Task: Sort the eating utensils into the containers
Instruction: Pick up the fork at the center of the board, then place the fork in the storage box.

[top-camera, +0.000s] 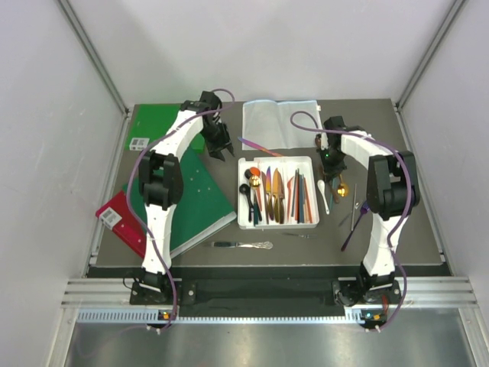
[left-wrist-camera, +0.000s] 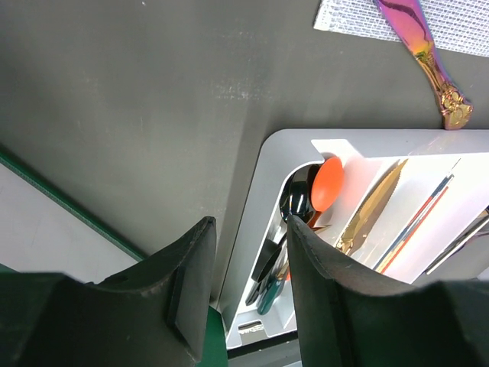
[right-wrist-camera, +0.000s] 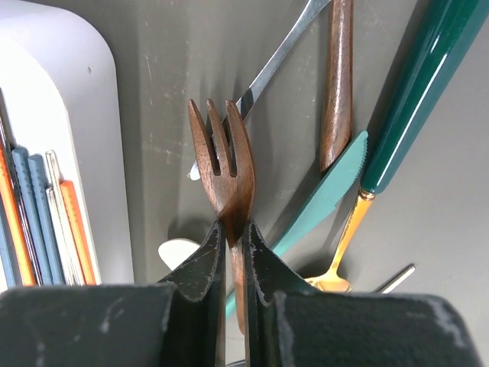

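A brown wooden fork point(right-wrist-camera: 223, 164) is being gripped at its neck by the right pincer point(right-wrist-camera: 231, 229), whose fingers are being pressed tight on either side of it, with the tines pointing toward 12 o'clock in the right wrist view. Whether the fork is being held clear of the table point(top-camera: 382, 229) cannot be told.

Around it, loose utensils are being left on the table. A silver utensil point(right-wrist-camera: 279, 57) is lying behind the tines toward 1 o'clock. A brown wooden handle point(right-wrist-camera: 338, 76) is lying at 2 o'clock, a teal knife point(right-wrist-camera: 328, 187) at 3 o'clock, and a teal-and-gold utensil point(right-wrist-camera: 416, 99) is lying beyond that. A white spoon point(right-wrist-camera: 177, 251) is partly hidden at 8 o'clock.

In the top view, this group is being kept at 3 o'clock of the white tray point(top-camera: 277, 224), just beside its wall. Orange and blue chopsticks point(right-wrist-camera: 30, 199) are being held in its nearest compartment. An orange spoon point(left-wrist-camera: 328, 183), a black spoon point(left-wrist-camera: 296, 200) and a gold knife point(left-wrist-camera: 374, 206) are being held in compartments on the far side.

The left pincer point(left-wrist-camera: 248, 252) is being held with its fingers apart above the tray's 10 o'clock corner, gripping nothing. An iridescent knife point(left-wrist-camera: 424, 50) is lying at 12 o'clock of the tray, partly on a white mesh sheet point(left-wrist-camera: 351, 19). A silver knife point(top-camera: 243, 245) is lying at 7 o'clock, and a green book point(top-camera: 195, 195) and a red book point(top-camera: 118, 218) are lying at 9 o'clock.
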`<act>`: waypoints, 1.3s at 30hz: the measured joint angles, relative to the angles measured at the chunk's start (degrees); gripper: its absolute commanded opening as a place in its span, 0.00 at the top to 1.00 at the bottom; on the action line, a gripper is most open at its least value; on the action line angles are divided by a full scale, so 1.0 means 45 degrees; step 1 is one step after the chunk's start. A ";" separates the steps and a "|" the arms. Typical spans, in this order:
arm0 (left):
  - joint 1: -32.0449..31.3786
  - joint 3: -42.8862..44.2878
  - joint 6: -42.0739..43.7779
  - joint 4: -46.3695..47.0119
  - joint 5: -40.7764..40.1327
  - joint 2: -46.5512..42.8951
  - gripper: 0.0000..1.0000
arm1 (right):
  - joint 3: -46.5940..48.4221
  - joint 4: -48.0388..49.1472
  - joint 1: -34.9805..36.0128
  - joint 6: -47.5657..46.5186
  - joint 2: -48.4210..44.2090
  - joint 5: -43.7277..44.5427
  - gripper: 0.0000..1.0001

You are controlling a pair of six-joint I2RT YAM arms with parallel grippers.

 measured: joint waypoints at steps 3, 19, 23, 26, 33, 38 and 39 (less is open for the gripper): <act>0.0000 -0.0029 0.0000 0.0015 0.0019 0.0000 0.53 | 0.0000 -0.0146 0.0005 0.0010 -0.0102 0.0102 1.00; 0.0000 -0.0277 -0.0053 0.0534 0.0092 -0.0034 0.52 | 0.3245 -0.2429 0.0491 0.1205 -0.2370 -0.0335 1.00; 0.0015 -0.1078 -0.0185 0.0801 -0.0442 -0.0238 0.51 | 0.3444 -0.2817 0.0874 0.2021 -0.2404 -0.1666 1.00; 0.0083 -0.1749 -0.0350 0.0845 -0.0724 -0.0457 0.50 | 0.3857 -0.3220 0.1078 0.2535 -0.2399 -0.2327 1.00; 0.0442 -0.2293 -0.0680 0.1161 -0.1292 -0.0826 0.49 | 0.4624 -0.3327 0.1486 0.3381 -0.2399 -0.3065 1.00; 0.0670 -0.2293 -0.0855 0.1413 -0.1399 -0.1073 0.49 | 0.3803 -0.3415 0.1622 0.3541 -0.2283 -0.3041 1.00; 0.0695 -0.2293 -0.0884 0.1452 -0.1399 -0.1117 0.49 | 0.3589 -0.3415 0.1690 0.3531 -0.2181 -0.3007 1.00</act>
